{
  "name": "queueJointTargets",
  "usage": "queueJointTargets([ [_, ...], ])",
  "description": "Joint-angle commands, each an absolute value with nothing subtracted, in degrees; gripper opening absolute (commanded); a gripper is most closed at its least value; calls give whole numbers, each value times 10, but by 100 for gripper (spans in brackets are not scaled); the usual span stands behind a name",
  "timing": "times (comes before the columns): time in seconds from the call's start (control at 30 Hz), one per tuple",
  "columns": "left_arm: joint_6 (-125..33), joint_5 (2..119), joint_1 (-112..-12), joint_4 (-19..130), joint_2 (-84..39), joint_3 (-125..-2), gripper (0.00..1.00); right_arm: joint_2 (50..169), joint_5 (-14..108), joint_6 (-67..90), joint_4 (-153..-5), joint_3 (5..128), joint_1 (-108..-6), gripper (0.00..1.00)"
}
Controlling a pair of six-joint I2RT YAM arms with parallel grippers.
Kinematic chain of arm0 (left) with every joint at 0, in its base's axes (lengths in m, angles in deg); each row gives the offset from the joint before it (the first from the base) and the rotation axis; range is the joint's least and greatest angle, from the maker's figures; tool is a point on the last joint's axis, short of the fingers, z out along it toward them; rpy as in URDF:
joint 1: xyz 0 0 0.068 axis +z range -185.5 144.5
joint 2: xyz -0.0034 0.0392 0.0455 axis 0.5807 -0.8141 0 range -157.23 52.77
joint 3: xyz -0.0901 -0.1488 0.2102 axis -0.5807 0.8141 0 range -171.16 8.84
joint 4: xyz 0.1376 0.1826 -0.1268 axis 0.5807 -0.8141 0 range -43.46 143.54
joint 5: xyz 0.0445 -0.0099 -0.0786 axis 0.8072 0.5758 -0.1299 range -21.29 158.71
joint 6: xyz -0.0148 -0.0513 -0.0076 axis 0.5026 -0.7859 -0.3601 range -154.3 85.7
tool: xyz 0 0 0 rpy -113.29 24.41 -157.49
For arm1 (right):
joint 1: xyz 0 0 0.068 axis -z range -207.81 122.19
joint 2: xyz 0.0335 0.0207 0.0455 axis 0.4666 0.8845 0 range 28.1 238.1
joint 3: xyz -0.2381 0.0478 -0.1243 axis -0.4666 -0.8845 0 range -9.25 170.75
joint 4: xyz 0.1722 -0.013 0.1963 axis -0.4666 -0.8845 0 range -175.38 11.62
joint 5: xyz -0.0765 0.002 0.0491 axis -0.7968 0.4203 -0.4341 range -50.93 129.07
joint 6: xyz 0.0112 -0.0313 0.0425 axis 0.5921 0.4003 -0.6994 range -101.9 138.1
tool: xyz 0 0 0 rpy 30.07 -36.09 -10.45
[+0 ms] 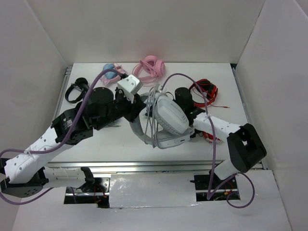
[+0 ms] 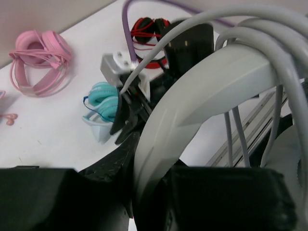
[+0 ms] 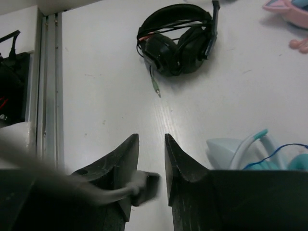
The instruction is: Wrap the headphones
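The large light-grey headphones [image 1: 168, 118] hang mid-table between the arms, with the pale cable [image 1: 153, 110] looped several times over the band. My left gripper [image 1: 136, 117] is shut on the band [image 2: 202, 96], which fills the left wrist view with the cable loops [image 2: 284, 72] beside it. My right gripper [image 1: 118, 96] reaches past the headphones to the left, well above the table. Its jaws [image 3: 151, 144] stand a little apart. The cable's dark plug [image 3: 147, 187], blurred, lies between them against the left finger, clear of the right one.
A black pair [image 1: 76, 90] lies at the far left, straight ahead of the right gripper [image 3: 178, 41]. A blue-and-pink pair [image 1: 111, 72] and a pink pair [image 1: 150, 68] lie at the back. A red-and-black pair [image 1: 204, 90] lies at the right. A metal rail [image 1: 144, 166] runs along the front edge.
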State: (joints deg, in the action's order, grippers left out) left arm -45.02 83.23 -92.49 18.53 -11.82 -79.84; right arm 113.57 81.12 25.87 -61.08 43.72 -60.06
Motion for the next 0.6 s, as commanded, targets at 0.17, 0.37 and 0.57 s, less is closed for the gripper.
queueJointTargets([
  [0.17,-496,913,-925,243,-119,-859,0,1109,813,100,-375,305,-632,24],
  [0.37,-553,1021,-925,261,-109,-832,0,1056,724,8,-194,173,-671,0],
  [0.57,-598,1079,-908,261,-101,-803,0,988,625,17,-220,118,-732,0],
])
